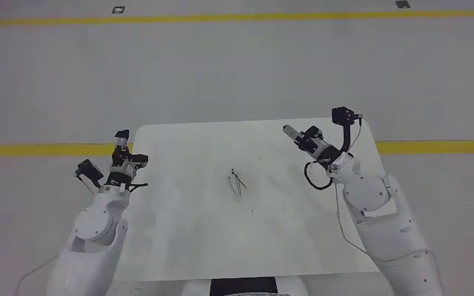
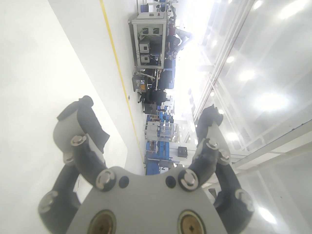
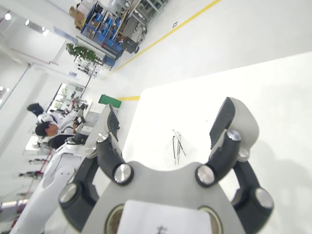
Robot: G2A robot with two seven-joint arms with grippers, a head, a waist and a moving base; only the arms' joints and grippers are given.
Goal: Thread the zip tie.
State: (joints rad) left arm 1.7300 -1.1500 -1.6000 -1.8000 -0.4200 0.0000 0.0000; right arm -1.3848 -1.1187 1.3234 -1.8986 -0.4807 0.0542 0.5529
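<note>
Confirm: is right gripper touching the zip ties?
Apart. Right wrist view: right gripper open above the table, zip ties lying flat farther off, untouched.

A white desk [image 1: 192, 237] with rounded corners is standing on a pale grey floor [image 1: 222, 66]. A far yellow line [image 1: 222, 18] is running across the floor well behind the desk, with a small dark marker [image 1: 118, 9] lying just beside it. A near yellow line [image 1: 44, 150] is showing on either side of the desk. Shelves of blue bins [image 3: 102, 31], cardboard boxes [image 3: 75, 15], a leafy plant [image 3: 84, 54], a green bin [image 3: 109, 101] and a metal-framed cabinet [image 2: 150, 42] are standing in the room behind.
</note>
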